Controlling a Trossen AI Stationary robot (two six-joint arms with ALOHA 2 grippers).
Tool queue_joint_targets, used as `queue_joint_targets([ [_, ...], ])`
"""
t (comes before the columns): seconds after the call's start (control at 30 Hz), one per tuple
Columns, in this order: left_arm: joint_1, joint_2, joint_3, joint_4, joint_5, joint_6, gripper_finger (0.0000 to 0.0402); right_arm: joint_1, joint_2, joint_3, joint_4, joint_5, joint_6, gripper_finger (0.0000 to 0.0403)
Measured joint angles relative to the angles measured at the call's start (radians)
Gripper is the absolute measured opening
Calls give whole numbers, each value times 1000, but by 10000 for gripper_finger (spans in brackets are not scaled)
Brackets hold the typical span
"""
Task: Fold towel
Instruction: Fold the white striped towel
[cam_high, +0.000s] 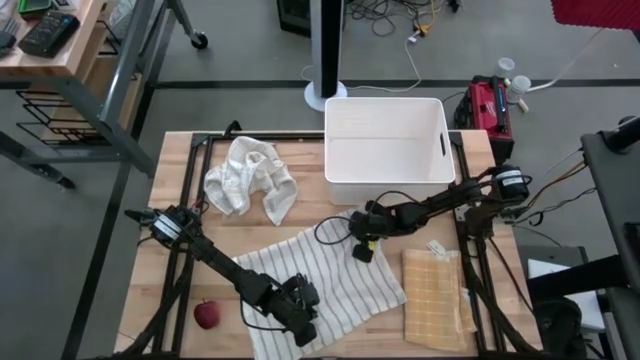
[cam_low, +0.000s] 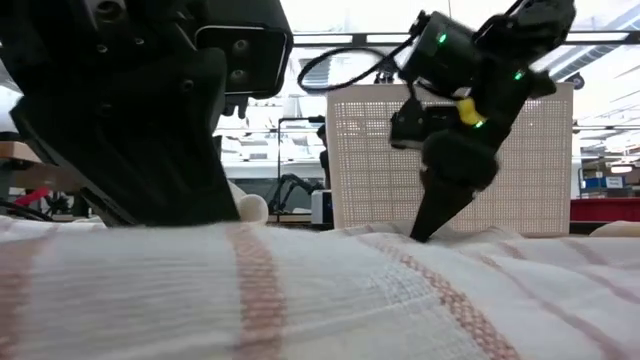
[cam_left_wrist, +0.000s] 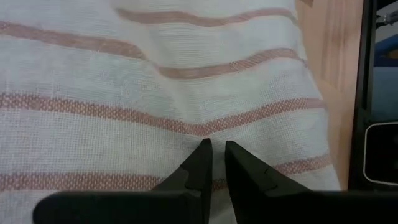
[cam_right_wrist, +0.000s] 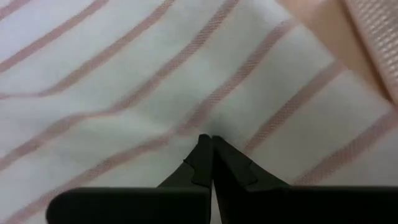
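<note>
Under both hands: striped towel (cam_high: 320, 285) | left hand (cam_left_wrist: 214, 152) pinching cloth (apparently) | right hand (cam_right_wrist: 208, 146) pinched shut on it

White towel (cam_high: 330, 285) with thin reddish stripes, spread mostly flat near table's front-center, rotated diagonally to the table edges. Slight puckers in the cloth where it's pinched at the far right corner and at the near edge. Front portion reaches the table's front edge.
</note>
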Motion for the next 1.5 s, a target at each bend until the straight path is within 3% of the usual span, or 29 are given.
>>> queue_joint_targets([
  [0.27, -1, -39, 16, -106, -39, -9, 36, 62, -114, 2, 4, -114, -43, 0],
  [0.47, -1, -65, 18, -248, -87, -20, 36, 151, -118, -1, 10, -251, -69, 0],
  [0.67, -1, -65, 15, -452, -157, -78, 36, 224, -52, -7, -2, -252, -31, 0],
  [1.0, 7, -64, 13, -519, -227, -95, 36, 226, 31, -3, -3, -215, 30, 0],
  [1.27, -3, -70, 55, -605, -208, -139, 36, 225, -47, -10, -57, -191, 36, 0],
  [1.5, -38, -73, 104, -627, -118, -132, 36, 255, -126, -9, -196, -208, 28, 0],
])
